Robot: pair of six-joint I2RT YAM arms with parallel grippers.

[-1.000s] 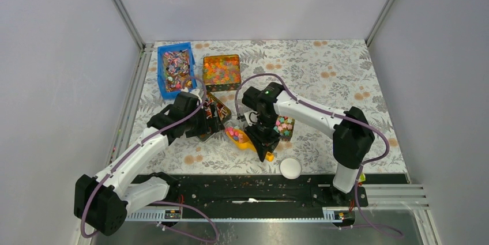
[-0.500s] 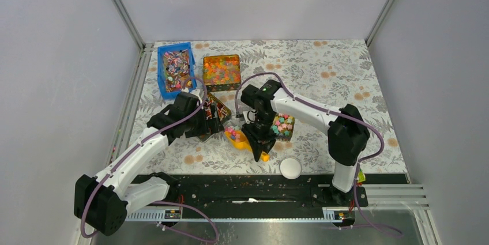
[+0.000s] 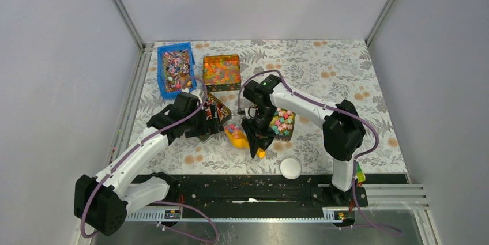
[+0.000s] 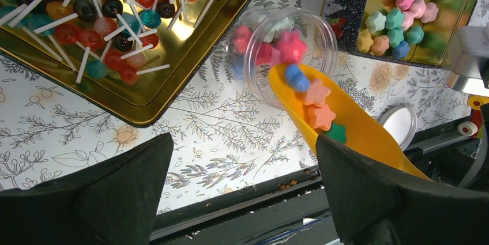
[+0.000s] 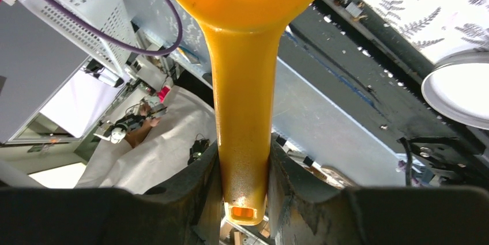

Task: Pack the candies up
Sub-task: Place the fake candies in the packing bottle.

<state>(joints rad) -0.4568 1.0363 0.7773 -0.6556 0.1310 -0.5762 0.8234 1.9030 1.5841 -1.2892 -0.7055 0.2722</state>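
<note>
The right gripper (image 5: 242, 190) is clenched on the handle of the yellow scoop (image 4: 352, 129), whose tip meets the mouth of the clear jar (image 4: 288, 55). The candies (image 4: 318, 105) lie partly along the scoop and partly inside the jar (more fill the glitter-walled tin (image 4: 346, 3) at the jar's 1 o'clock, seen from the left wrist). The left gripper (image 4: 242, 193) hangs released, jaws wide, with the lollipop tin (image 4: 173, 78) at its 11 o'clock and a white lid (image 4: 399, 125) at the scoop's 3 o'clock.

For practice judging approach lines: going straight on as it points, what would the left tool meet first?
Probably the clear jar of candies; depth is unclear, so perhaps the tablecloth first.
</note>
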